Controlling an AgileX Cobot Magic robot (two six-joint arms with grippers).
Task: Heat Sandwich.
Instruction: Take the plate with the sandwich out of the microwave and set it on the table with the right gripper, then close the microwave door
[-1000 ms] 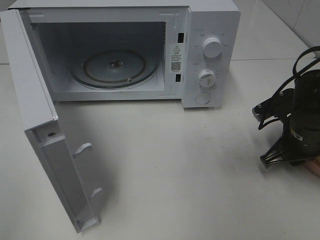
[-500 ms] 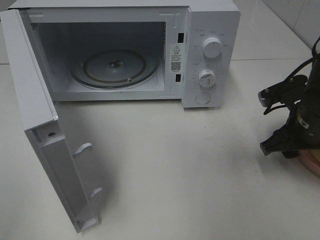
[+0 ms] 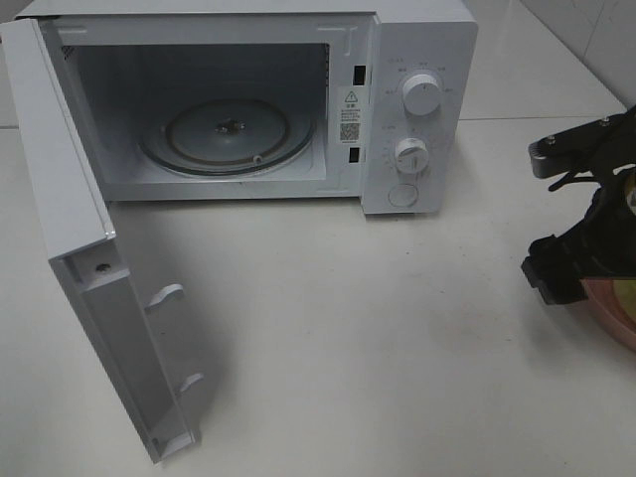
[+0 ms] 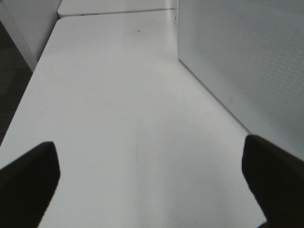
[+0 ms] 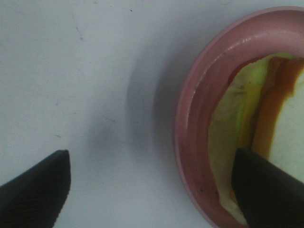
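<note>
The sandwich (image 5: 266,137) lies on a pink plate (image 5: 194,128), partly under one finger of the right gripper (image 5: 152,190). That gripper hangs above the plate's rim, jaws spread wide, holding nothing. The left gripper (image 4: 152,190) is wide open and empty too, the microwave (image 4: 247,61) just beside it.

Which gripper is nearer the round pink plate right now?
Right. The right gripper hangs open over the round pink plate's rim; the left gripper is beside the white microwave, no plate visible there.
</note>
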